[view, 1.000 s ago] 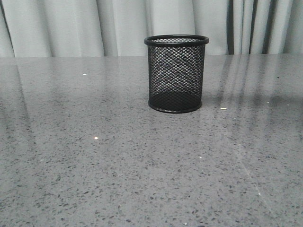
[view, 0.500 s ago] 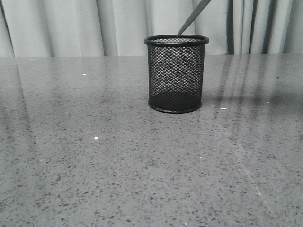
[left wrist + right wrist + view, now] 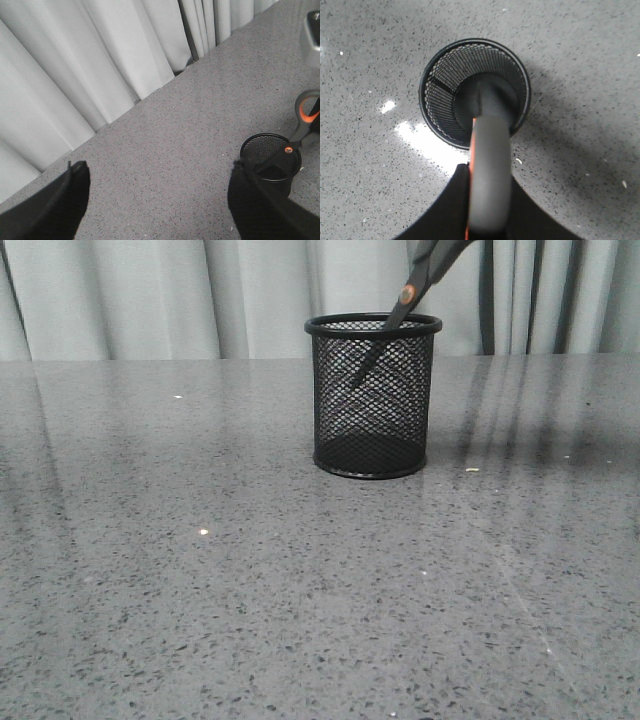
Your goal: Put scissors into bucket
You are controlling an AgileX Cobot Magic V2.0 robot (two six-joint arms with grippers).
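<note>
The black wire-mesh bucket (image 3: 345, 430) stands upright on the grey table, right of centre toward the back. The scissors (image 3: 407, 294) slant down from the upper right, orange pivot dot at the rim, blade tips inside the bucket. My right gripper (image 3: 487, 212) is shut on the scissors' grey handle loop (image 3: 490, 160), right above the bucket's mouth (image 3: 437, 97). It is out of the front view. The left wrist view shows the bucket (image 3: 282, 186) with the scissors (image 3: 288, 149) in it. My left gripper (image 3: 157, 172) is open and empty, high above the table, off to the bucket's side.
The grey speckled table (image 3: 300, 590) stretches around the bucket. Pale curtains (image 3: 150, 295) hang along its far edge. A small light crumb (image 3: 471, 470) lies to the right of the bucket.
The scissors have come down from the upper right. One second ago they were out of view, half a second ago the tip was at the rim, now the blades are inside.
</note>
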